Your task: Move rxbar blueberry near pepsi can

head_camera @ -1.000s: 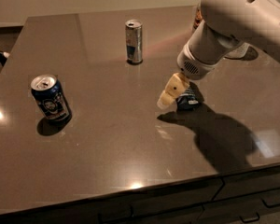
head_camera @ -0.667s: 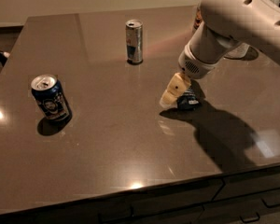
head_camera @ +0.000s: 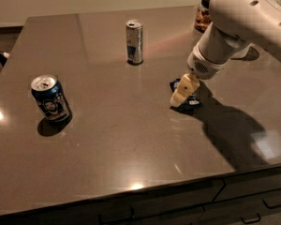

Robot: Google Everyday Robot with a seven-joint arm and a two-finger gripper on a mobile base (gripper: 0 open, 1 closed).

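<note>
The rxbar blueberry [head_camera: 193, 101], a small flat dark blue bar, lies on the brown table right of centre, mostly hidden under my gripper. My gripper [head_camera: 183, 92] points down at the bar, touching or just above it, with the white arm reaching in from the upper right. The pepsi can [head_camera: 49, 98], short and dark blue with a silver top, stands upright far to the left, well apart from the bar and gripper.
A tall slim silver-and-blue can [head_camera: 134, 41] stands upright at the back centre. A jar [head_camera: 203, 12] with brown contents stands at the back right, partly behind the arm. The table's front edge [head_camera: 145, 187] runs below, with drawers under it.
My gripper has shifted slightly to the right over the bar. The bar and both cans stay where they were.
</note>
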